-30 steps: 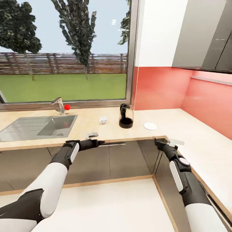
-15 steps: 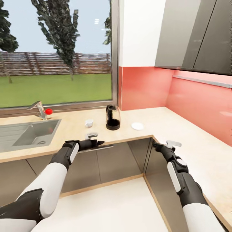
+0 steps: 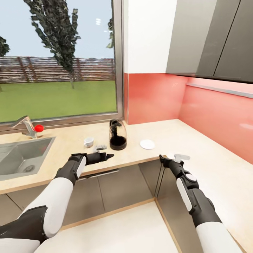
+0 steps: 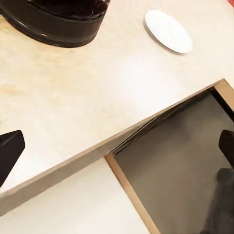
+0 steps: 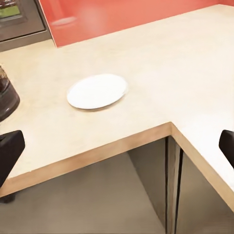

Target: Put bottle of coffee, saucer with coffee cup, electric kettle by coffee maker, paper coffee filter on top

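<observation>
Ahead, the long light beige speckled kitchen countertop (image 3: 196, 140) ran under a window and turned a corner along a salmon-red backsplash (image 3: 154, 98). On it stood the rounded clear glass electric kettle (image 3: 117, 135), dark in its lower half, on a black round base. To one side of the kettle, toward the steel sink (image 3: 21, 156), sat the tiny plain white coffee cup (image 3: 88, 142). On the kettle's other side lay the small plain white round saucer (image 3: 147, 144), apart from both. A chrome faucet (image 3: 25, 125) with a red knob stood behind the sink.

Left gripper (image 3: 105, 155) hovered at the counter's front edge, just in front of the kettle; in the left wrist view its two dark fingertips (image 4: 9, 151) sat wide apart at opposite edges of the frame, nothing between them, with the kettle's black base (image 4: 53, 27) and the saucer (image 4: 168, 30) on the counter beyond.

Right gripper (image 3: 169, 160) hung near the inner corner of the counter, below the saucer in the head view. Its fingertips (image 5: 10, 148) were likewise spread wide and empty in the right wrist view, the saucer (image 5: 96, 90) lying flat on the counter ahead of them.

Grey cabinet fronts (image 3: 112, 186) sat below the counter; dark upper cabinets (image 3: 218, 38) hung on the wall.
</observation>
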Controlling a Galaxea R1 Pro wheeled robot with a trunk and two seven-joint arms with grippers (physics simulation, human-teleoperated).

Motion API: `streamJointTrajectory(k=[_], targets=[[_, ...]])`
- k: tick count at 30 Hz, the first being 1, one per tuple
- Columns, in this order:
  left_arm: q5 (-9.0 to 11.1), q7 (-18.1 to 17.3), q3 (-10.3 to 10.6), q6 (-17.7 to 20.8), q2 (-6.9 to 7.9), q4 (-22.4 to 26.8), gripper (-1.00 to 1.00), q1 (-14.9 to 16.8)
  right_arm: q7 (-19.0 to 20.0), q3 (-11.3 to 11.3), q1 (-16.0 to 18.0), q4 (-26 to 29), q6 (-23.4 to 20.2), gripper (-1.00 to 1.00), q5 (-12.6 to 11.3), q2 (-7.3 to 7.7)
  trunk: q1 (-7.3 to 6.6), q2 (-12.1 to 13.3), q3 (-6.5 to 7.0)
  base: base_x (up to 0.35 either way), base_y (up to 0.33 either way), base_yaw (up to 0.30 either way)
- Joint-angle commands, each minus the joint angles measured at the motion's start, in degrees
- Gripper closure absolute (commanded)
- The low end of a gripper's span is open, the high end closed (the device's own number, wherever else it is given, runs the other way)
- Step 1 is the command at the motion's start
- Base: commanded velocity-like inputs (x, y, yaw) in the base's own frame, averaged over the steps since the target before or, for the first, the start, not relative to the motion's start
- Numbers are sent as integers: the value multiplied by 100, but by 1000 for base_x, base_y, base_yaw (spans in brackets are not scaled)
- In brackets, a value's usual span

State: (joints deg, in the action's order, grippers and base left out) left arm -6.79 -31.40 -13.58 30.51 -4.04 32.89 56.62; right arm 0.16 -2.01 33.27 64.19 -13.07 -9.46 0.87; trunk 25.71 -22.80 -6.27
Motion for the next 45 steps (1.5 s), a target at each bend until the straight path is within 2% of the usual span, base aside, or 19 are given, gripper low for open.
streamJointTrajectory(k=[1, 12, 14, 17, 20, 21, 22, 25, 29, 36, 45], targets=[[-60, -51, -48, 34, -9, 3, -100, 6, 2, 15, 4, 11, -30, -100, -46, 1, 7, -12, -13, 338, 0, -1], [-33, -117, -61, 38, -28, -10, -100, -6, -7, 164, 4, 9, -47, -100, -55, 1, 7, -12, -13, 271, -115, 0], [-16, -177, -65, 47, -69, -16, -100, -189, -7, 165, 4, 7, -47, -100, -55, 1, 7, -12, -13, 62, -48, 0], [-15, -509, -66, 35, -177, -12, -100, -377, -7, 166, 4, 6, -47, -100, -56, 1, 7, -12, -13, 18, -14, 0], [-16, -870, -66, 28, -218, -11, -100, -455, -5, 172, 4, 9, -50, -100, -56, 1, 7, -12, -13, 5, -4, 0], [-14, -1110, -66, 27, -227, -14, -100, -476, -2, 173, 4, 12, -67, -100, -53, 1, 7, -12, -13, 2, -1, 0], [-15, -1453, -66, 21, -238, -17, -100, -492, 0, 181, 4, 19, -168, -100, -51, 3, 7, -12, -13, 0, 0, 0], [-17, -1726, -66, 14, -244, -16, -100, -512, 1, 282, 4, 52, -414, -100, -58, 2, 7, -12, -13, 0, 0, 0], [-25, -1786, -67, 3, -234, -10, -100, -538, 2, 362, 4, 156, -551, -100, -67, -5, 7, -12, -13, 4, 0, 0], [-44, -1774, -66, -1, -229, -3, -100, -581, 2, 363, 4, 159, -570, -100, -70, 1, 7, -12, -13, 242, 0, 0], [-43, -1774, -68, -1, -229, -19, -100, -591, 2, 360, 4, 153, -557, -100, -65, 9, 7, -12, -13, 53, -8, 0]])
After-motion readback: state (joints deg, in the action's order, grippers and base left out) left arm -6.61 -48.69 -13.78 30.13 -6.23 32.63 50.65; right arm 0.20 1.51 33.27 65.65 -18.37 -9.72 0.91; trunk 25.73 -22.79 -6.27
